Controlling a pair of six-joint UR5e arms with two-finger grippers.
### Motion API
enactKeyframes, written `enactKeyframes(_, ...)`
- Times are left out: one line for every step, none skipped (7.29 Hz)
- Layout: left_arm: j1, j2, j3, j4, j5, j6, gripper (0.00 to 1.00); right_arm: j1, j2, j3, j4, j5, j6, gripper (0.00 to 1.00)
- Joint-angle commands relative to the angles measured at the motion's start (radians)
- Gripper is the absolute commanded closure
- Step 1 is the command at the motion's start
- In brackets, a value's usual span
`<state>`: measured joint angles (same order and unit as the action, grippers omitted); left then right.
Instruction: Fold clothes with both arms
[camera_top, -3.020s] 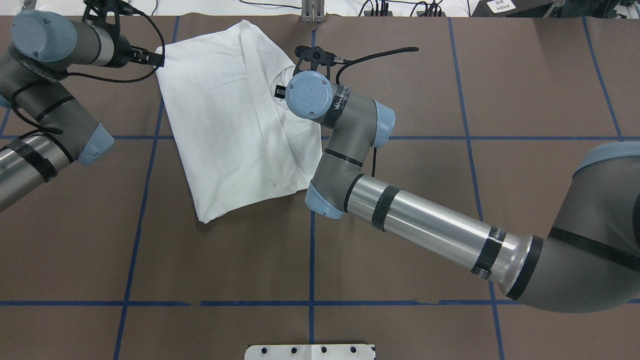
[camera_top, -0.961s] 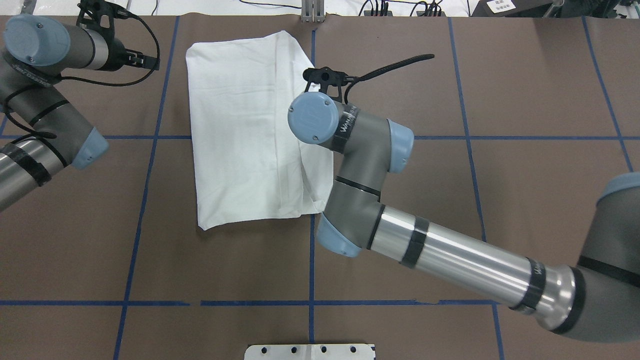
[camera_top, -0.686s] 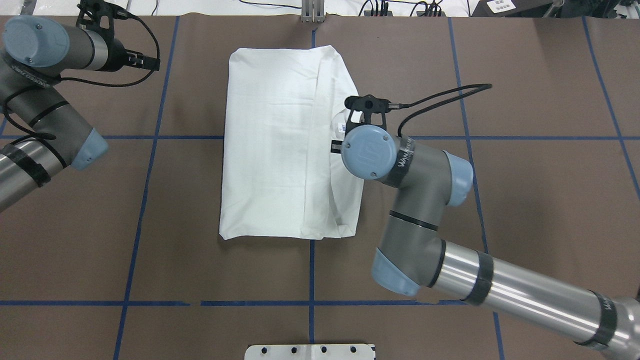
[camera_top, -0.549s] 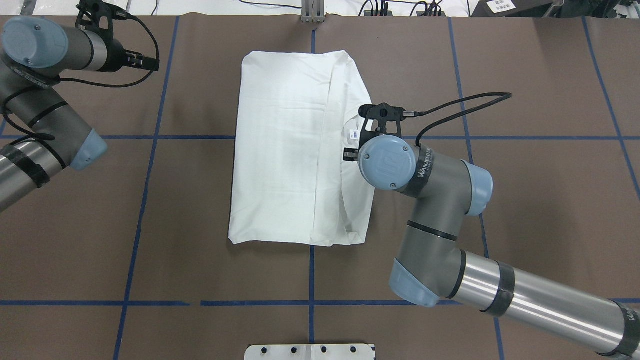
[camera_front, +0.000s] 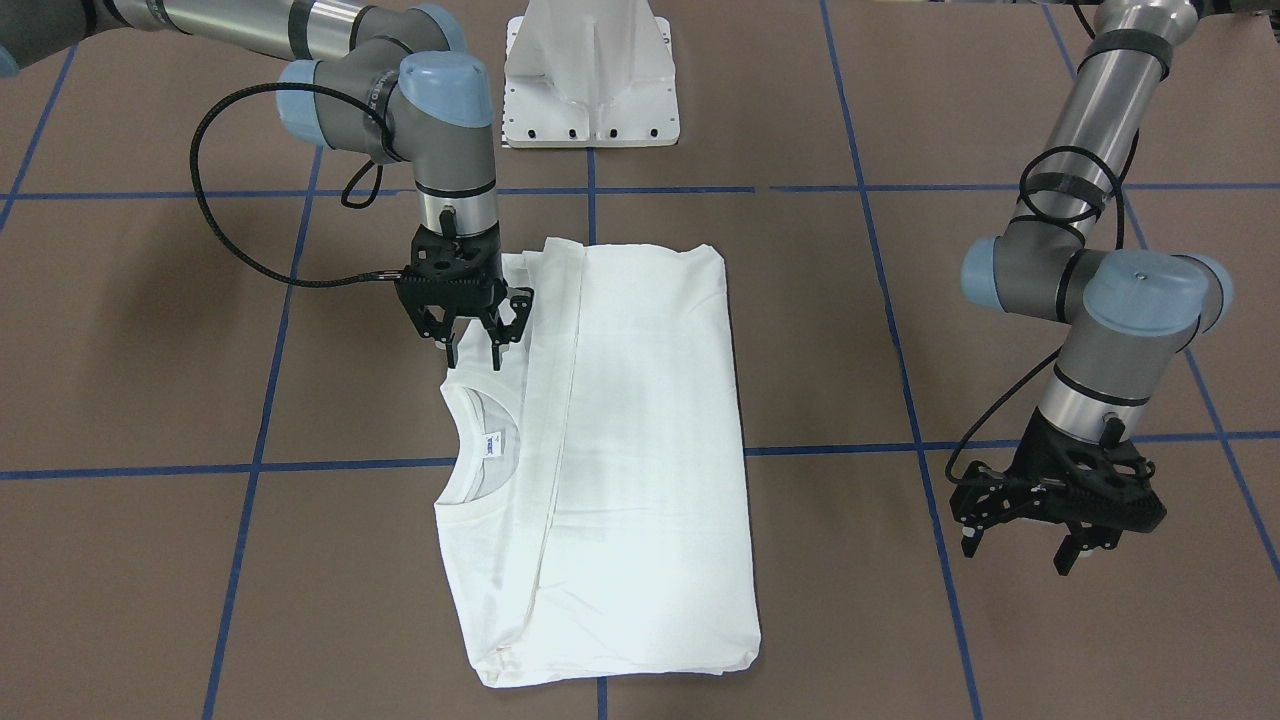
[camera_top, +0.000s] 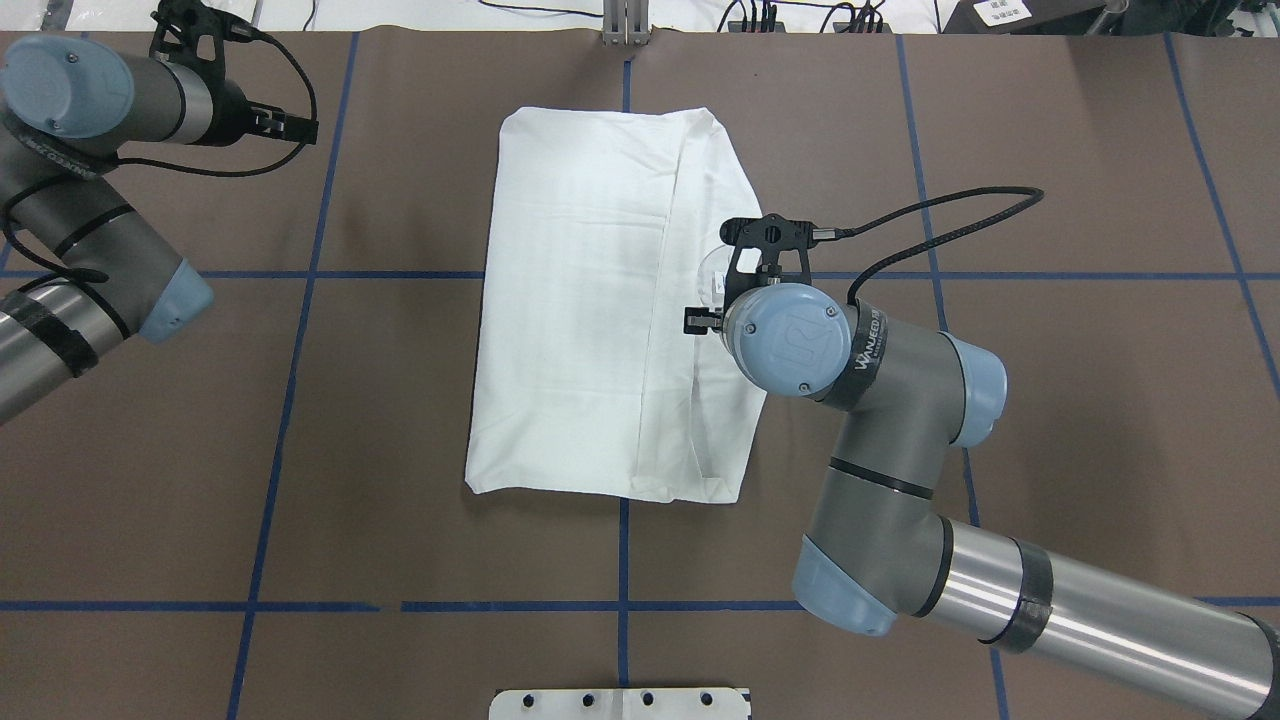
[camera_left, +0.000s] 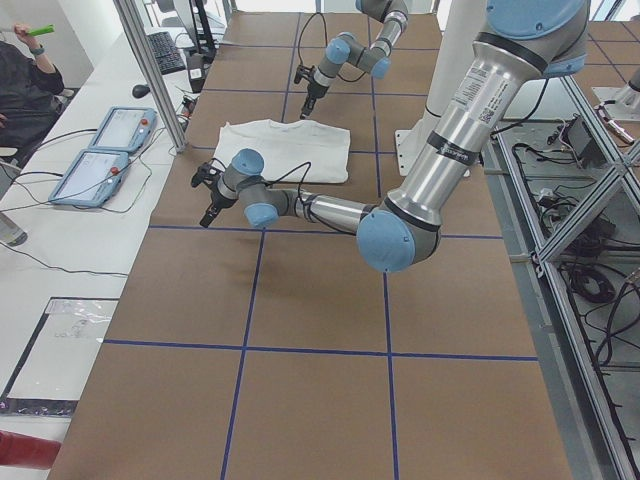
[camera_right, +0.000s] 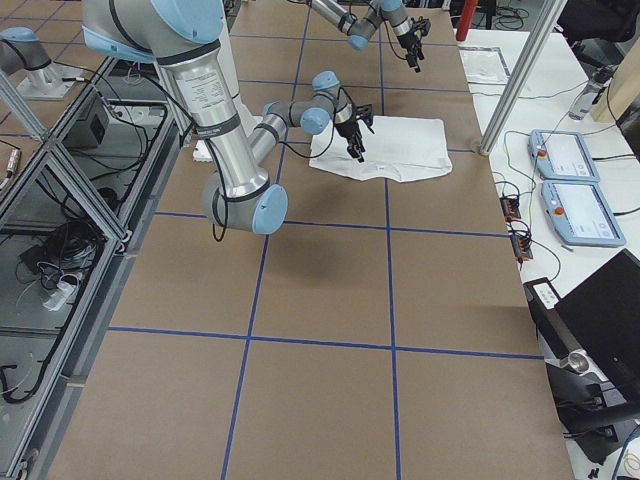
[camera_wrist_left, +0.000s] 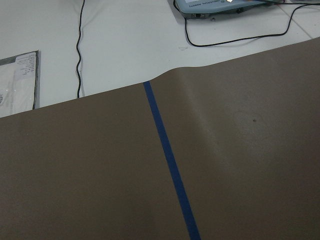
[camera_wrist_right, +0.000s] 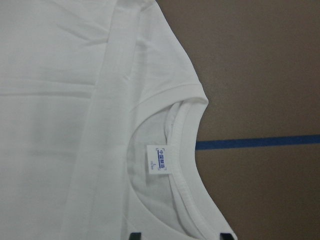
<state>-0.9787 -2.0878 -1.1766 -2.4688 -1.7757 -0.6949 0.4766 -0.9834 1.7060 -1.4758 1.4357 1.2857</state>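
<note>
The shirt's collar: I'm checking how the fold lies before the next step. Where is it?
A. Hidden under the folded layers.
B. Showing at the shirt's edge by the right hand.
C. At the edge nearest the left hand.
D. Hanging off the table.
B: the collar and its neck label lie exposed at the edge of the shirt, next to the open right hand and far from the left hand.
</note>
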Motion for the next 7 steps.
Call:
enactKeyframes(0.0,0.0,0.0,0.001,-0.001,0.002,0.0,0.01,0.133,-0.017,-0.149,0.008,-0.023,0.0)
enactKeyframes(0.0,0.0,-0.003,0.001,-0.001,0.002,0.0,0.008,0.202,-0.069,-0.241,0.032,-0.016,0.0)
enactKeyframes(0.0,0.0,-0.005,0.001,-0.001,0.0,0.0,0.008,0.277,-0.185,-0.244,0.043,-0.002,0.0)
enactKeyframes(0.0,0.005,-0.012,0.001,-0.001,0.0,0.0,0.008,0.348,-0.307,-0.241,0.043,0.026,0.0)
enactKeyframes(0.002,0.006,-0.012,0.001,-0.001,0.0,0.0,0.004,0.385,-0.388,-0.241,0.042,0.032,0.0)
enactKeyframes(0.002,0.006,-0.012,0.001,-0.001,0.0,0.0,-0.01,0.384,-0.417,-0.241,0.037,0.034,0.0)
enactKeyframes(0.002,0.014,-0.02,0.001,-0.001,0.0,0.0,-0.022,0.381,-0.433,-0.242,0.035,0.041,0.0)
